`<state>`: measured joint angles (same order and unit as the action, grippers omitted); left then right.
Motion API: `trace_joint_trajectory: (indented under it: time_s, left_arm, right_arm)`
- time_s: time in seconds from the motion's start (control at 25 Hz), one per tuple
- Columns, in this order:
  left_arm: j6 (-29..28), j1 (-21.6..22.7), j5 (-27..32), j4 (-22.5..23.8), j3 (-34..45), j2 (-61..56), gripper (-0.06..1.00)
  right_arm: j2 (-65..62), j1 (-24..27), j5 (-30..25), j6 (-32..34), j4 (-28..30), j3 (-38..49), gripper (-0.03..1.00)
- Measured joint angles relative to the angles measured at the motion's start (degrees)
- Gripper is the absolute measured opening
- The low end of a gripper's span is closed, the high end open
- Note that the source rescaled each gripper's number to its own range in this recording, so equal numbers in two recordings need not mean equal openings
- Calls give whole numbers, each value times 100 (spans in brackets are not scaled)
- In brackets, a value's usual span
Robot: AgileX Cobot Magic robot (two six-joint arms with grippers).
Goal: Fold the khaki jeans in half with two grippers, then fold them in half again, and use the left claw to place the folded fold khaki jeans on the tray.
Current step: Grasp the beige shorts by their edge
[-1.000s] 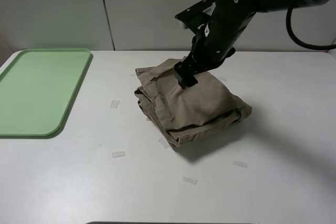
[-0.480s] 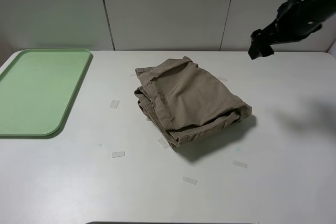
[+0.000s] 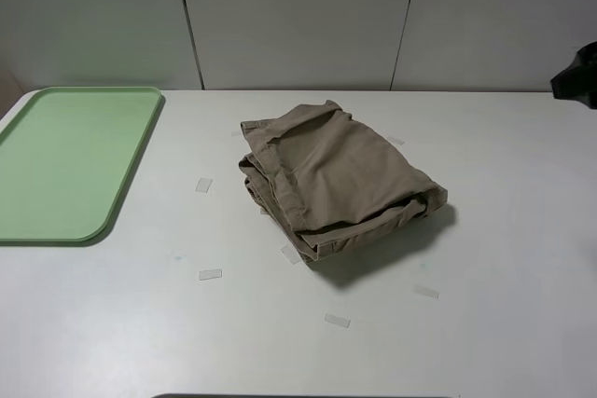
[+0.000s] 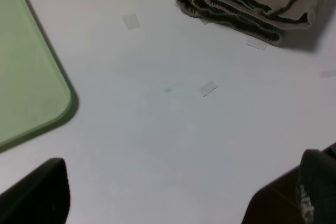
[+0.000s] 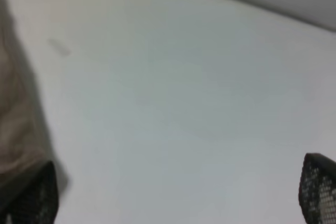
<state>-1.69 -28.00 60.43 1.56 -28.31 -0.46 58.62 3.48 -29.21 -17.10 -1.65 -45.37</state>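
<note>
Exterior high view shows the white worktop [image 3: 504, 323] with the pale-green tray [image 3: 56, 165] at its left edge. The khaki jeans [image 3: 340, 179] lie mid-worktop, well apart from the tray, already a compact bundle of several layers. Neither arm touches the cloth. The left end effector [image 4: 176, 195] hangs over bare worktop between tray and bundle, jaws spread and empty. The right end effector [image 5: 176, 192] also gapes, holding nothing. I judge the cloth soft, limp and fairly light. Its layers may slide apart, so pinch the whole stacked edge facing the tray. Small tape scraps [image 3: 210, 274] dot the surface.

Folded khaki jeans [image 3: 338, 179] ctr — tray [image 3: 65, 165] far L
</note>
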Motion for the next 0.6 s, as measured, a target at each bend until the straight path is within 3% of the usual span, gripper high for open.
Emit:
trace_joint_trajectory:
  time_s: [0.28,0.6]
  left_arm:
    - [0,0,0,0,0,0,90]
    - [0,0,0,0,0,0,90]
  right_arm:
    - [-1708,39,-631,447,63,204,100]
    - [-2979,39,-2874,858,111,228,100]
